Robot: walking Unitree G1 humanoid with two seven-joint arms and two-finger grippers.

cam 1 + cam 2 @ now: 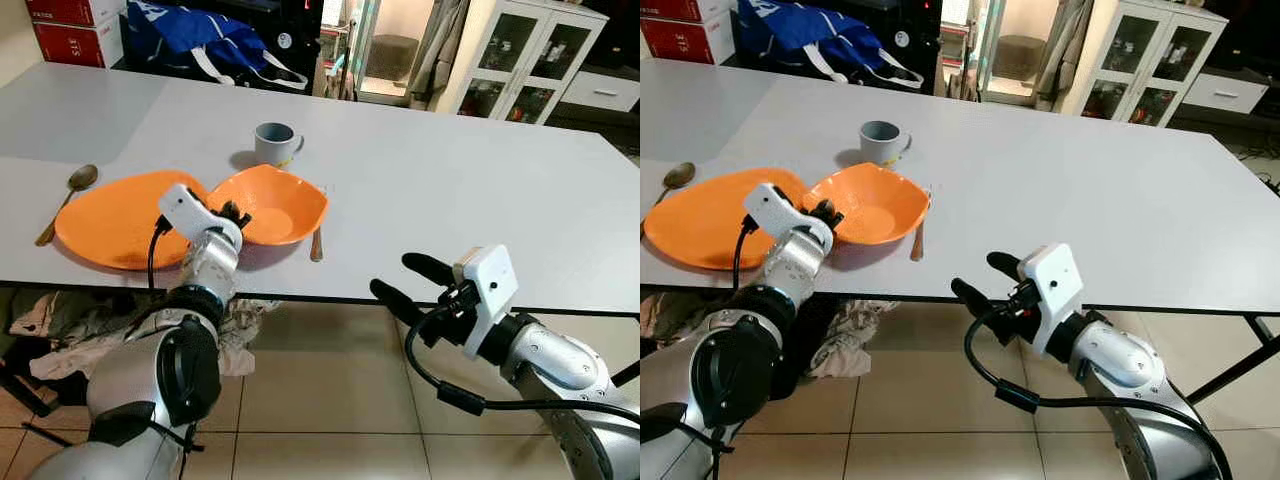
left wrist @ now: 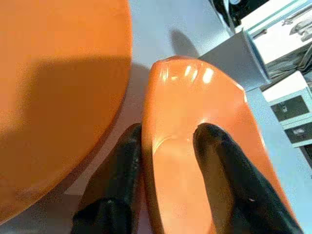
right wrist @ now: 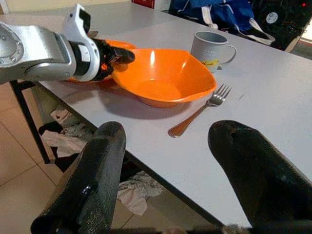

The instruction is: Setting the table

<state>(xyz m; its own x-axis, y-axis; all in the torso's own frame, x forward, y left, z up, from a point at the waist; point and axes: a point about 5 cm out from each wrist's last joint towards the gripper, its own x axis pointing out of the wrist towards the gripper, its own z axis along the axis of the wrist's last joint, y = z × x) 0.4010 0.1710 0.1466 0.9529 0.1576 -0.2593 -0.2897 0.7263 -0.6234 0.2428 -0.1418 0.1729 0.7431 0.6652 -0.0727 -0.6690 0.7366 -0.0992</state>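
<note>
Right, from the head camera I see the white bench (image 1: 450, 190) with the orange bowl (image 1: 275, 203) near its front edge, its left side overlapping the rim of the flat orange plate (image 1: 115, 220). My left gripper (image 1: 234, 213) is at the bowl's near-left rim, jaws open astride that rim. A grey mug (image 1: 275, 143) stands just behind the bowl, a fork (image 1: 317, 240) lies just beside the bowl on its right, and a spoon (image 1: 70, 195) lies at the plate's far left side. My right gripper (image 1: 412, 280) hangs just above the bench's front edge, jaws apart and holding nothing. Behind the bench sit a blue bag (image 1: 200, 35) and a white glass-door cabinet (image 1: 525, 55). In the left wrist view, one black finger (image 2: 229, 165) lies inside the bowl (image 2: 195, 146) and the other outside its wall, with the plate (image 2: 58, 87) close beside and the mug (image 2: 234, 61) beyond. In the right wrist view, the two black fingers (image 3: 95, 175) stand wide apart, and past them I see the bowl (image 3: 163, 78), the fork (image 3: 197, 114), the mug (image 3: 209, 46) and my left gripper (image 3: 119, 54) on the bowl's rim.
</note>
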